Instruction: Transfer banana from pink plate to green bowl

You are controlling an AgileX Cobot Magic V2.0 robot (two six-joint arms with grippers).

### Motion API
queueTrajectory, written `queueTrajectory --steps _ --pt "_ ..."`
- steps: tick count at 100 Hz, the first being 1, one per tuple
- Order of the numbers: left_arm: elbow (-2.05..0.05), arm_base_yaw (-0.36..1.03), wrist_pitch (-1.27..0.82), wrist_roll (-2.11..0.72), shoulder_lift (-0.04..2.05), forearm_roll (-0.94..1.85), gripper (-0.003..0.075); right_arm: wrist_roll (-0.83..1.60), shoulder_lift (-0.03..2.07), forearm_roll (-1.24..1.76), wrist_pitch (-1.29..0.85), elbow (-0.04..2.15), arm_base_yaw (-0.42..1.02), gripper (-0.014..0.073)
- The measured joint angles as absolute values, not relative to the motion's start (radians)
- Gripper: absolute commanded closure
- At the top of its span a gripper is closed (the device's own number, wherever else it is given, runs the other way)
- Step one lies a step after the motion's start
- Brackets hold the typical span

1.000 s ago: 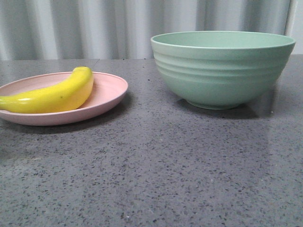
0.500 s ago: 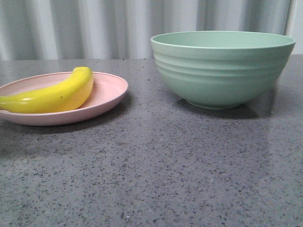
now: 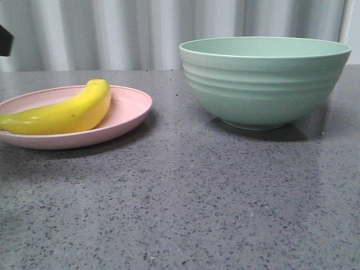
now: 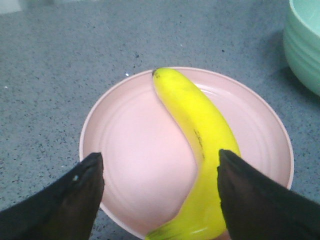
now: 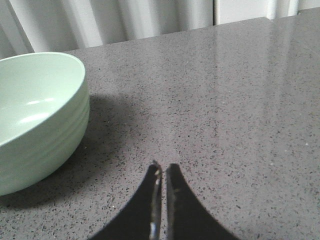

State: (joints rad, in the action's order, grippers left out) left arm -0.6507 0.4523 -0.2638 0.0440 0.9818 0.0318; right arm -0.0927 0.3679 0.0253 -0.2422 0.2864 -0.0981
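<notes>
The yellow banana (image 3: 64, 112) lies on the pink plate (image 3: 132, 107) at the left of the table. The green bowl (image 3: 264, 81) stands to its right, empty as far as I can see. In the left wrist view my left gripper (image 4: 160, 162) is open above the plate (image 4: 135, 150); the banana (image 4: 200, 130) runs under one finger (image 4: 250, 195), the other finger (image 4: 70, 195) is over the plate's edge. A dark bit of the left arm (image 3: 4, 39) shows at the front view's left edge. My right gripper (image 5: 163, 167) is shut and empty over bare table beside the bowl (image 5: 35, 110).
The grey speckled tabletop (image 3: 197, 197) stretches in front of plate and bowl. A pale corrugated wall (image 3: 112, 34) stands behind the table. The bowl's side (image 4: 305, 45) shows at the edge of the left wrist view.
A dark part of the left arm has come into the front view at the upper left edge. Banana, plate and bowl have not moved.
</notes>
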Motion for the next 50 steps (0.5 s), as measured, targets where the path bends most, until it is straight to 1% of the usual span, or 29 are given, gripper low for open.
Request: queueTrajectory --steps 13,30,50 --pt "-0.755 0.475 -0.357 0.016 1.076 0.034 0.0277 -0.093 0.368 0.025 -0.24 0.286 -0.098 0.0666" --pt "-0.895 0.506 -0.497 -0.086 1.194 0.133 0.0277 -0.093 0.368 0.025 -0.238 0.286 -0.098 0.0666" --pt "-0.992 0.511 -0.626 -0.152 1.315 0.212 0.0277 -0.093 0.368 0.025 -0.236 0.286 -0.098 0.0666"
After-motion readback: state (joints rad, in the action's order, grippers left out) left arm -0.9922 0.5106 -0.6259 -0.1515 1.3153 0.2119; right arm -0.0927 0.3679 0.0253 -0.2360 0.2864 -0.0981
